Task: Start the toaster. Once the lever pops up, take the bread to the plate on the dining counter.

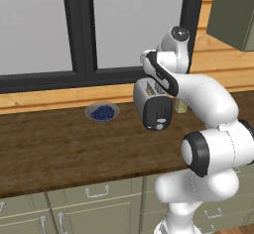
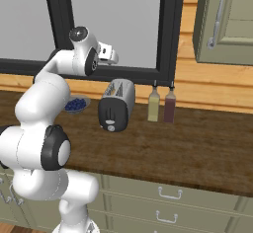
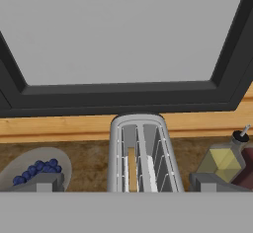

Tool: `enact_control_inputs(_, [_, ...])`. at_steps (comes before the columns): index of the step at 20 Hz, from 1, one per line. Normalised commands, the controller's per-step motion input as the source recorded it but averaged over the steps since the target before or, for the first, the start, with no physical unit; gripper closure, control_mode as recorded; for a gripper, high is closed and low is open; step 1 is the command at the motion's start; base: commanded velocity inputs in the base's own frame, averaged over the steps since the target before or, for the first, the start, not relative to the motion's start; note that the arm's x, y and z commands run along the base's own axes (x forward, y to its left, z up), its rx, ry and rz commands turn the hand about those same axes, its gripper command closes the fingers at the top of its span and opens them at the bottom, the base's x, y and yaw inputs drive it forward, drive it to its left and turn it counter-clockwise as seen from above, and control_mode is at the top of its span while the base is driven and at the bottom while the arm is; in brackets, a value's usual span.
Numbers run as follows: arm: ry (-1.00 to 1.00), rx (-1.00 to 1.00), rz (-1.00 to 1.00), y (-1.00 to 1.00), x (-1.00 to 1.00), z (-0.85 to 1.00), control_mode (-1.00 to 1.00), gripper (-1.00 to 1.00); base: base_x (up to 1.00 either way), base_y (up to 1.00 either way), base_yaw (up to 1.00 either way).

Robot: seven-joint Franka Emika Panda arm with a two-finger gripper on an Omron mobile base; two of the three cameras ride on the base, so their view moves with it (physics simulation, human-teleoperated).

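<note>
The gripper (image 3: 123,182) hangs released, its two dark fingertips (image 3: 43,181) spread wide and holding nothing, one to each side of the toaster (image 3: 142,153) in the hand view, well above its slotted top and not touching it. In the right base view the hand (image 2: 106,52) sits high in front of the window, above the toaster's near end. The bread (image 3: 131,169) stands edge-on as a tan sliver in one slot, directly below the gap between the jaws. The lever (image 1: 159,114), a pale tab on the black end face, is on the side turned toward the base, so it lies lower than the jaws and nearer the robot than they are; the round knob (image 1: 159,126) sits just beneath it. That closeness is the main risk, I judge: a descent aimed slightly low would press the knob instead of the tab, and coming straight down from here would land on the slots rather than the end face. A sideways push could also slide the light toaster toward the bowl of blueberries (image 1: 102,112) on one side or the two bottles (image 2: 161,105) on the other.
</note>
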Motion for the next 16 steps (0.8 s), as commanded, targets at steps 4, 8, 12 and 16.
enact_control_inputs(4, [0.00, 0.00, 0.00, 0.00, 0.00, 0.00, -1.00, -1.00, 0.00, 0.00, 0.00])
enact_control_inputs(8, [0.00, 0.00, 0.00, 0.00, 0.00, 0.00, -1.00, -1.00, 0.00, 0.00, 0.00])
enact_control_inputs(12, [0.00, 0.00, 0.00, 0.00, 0.00, 0.00, -1.00, -1.00, 0.00, 0.00, 0.00])
enact_control_inputs(16, [0.00, 0.00, 0.00, 0.00, 0.00, 0.00, -1.00, -1.00, 0.00, 0.00, 0.00])
